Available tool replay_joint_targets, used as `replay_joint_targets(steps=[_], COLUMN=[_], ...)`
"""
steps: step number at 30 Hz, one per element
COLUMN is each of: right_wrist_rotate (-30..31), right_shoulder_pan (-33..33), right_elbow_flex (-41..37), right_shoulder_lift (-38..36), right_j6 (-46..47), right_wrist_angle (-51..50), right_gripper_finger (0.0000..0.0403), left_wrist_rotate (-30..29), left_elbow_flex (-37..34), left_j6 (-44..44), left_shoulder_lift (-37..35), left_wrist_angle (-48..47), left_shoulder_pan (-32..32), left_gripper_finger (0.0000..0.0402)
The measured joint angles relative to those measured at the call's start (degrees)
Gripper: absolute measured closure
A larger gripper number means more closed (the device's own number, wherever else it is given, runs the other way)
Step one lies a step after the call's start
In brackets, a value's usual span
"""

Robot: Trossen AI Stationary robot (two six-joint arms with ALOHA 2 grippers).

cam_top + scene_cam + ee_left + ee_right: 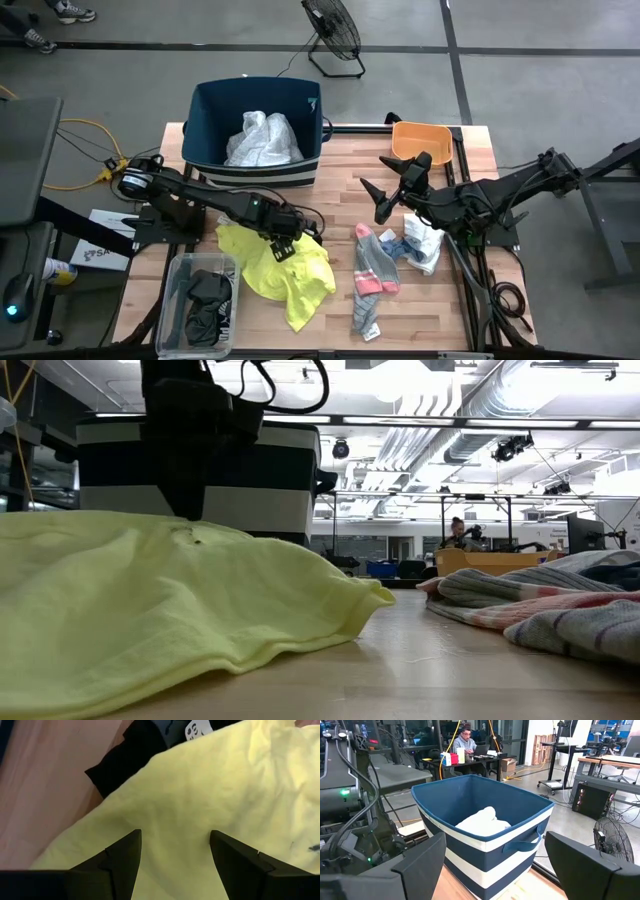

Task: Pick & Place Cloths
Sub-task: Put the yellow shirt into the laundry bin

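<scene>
The left gripper (283,243) stands directly over the neon-yellow garment (278,268), at the garment's upper edge in the lower-centre of the high view, and this vertical alignment is the relation the coming move depends on. In the left wrist view its two dark fingers (122,857) are spread apart with yellow fabric filling the gap between them; nothing is held, and whether the fingertips already touch the cloth cannot be told. The garment lies crumpled on the table (340,190), its long axis running from the upper left of the heap, beneath the gripper, down toward the lower right near the frame's bottom edge. In the low view the arm comes down onto the fabric at the upper left. By my judgement the left arm is much the nearer to this piece and is placed for a straight descent and closure. The dark-blue bin (258,130) sits in the upper centre, above the garment in the frame, with a large white garment (262,140) already inside. The right gripper (385,195) hangs right of centre, fingers released and empty, facing the bin in its wrist view. Below it lie the grey socks with pink toes (372,268) and, just to their right, the small white-blue rag (423,240).
</scene>
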Motion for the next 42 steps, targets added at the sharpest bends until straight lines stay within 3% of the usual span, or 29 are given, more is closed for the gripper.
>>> replay_joint_targets(steps=[30,34,42], right_wrist_rotate=[-1.7,-1.7,-1.7], right_shoulder_pan=[0.0,0.0,0.0], right_elbow_flex=[0.0,0.0,0.0], right_shoulder_lift=[0.0,0.0,0.0], right_j6=[1.5,1.5,1.5], right_wrist_angle=[-1.1,-1.1,-1.1], right_gripper_finger=[0.0071,0.0071,0.0071], left_wrist_rotate=[1.7,1.7,1.7], left_elbow_flex=[0.0,0.0,0.0], left_j6=[0.7,0.8,1.7], left_shoulder_lift=[4.2,4.9,4.8], left_wrist_angle=[-0.4,-0.4,-0.5], left_shoulder_pan=[-1.0,-1.0,-1.0], left_gripper_finger=[0.0172,0.0194,0.0279])
